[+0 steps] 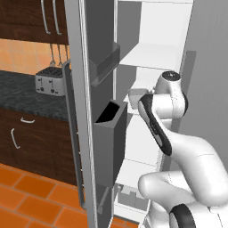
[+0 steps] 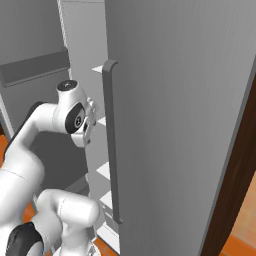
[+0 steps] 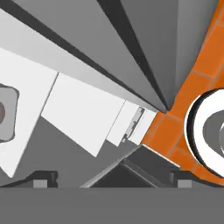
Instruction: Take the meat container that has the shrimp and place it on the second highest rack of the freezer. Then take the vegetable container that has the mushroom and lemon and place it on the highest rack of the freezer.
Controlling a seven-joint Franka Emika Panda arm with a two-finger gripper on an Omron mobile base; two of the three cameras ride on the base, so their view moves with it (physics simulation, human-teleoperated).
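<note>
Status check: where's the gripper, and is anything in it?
Gripper open, empty, looking down the freezer shelves. Grey container sits on a white shelf, contents unclear. Open freezer door with its bins close beside the arm.

A silver toaster (image 1: 50, 81) is sitting on a dark speckled counter (image 1: 22, 99), well off to the hand's left. Dark wooden cabinets (image 1: 26, 20) with curved silver handles are hanging above it, and lower cabinets (image 1: 31, 142) of the same wood are standing beneath. Utensils (image 1: 55, 55) are hanging on the orange backsplash, kind not clear. Orange tiled floor (image 3: 192, 94) is lying below the hand.
</note>
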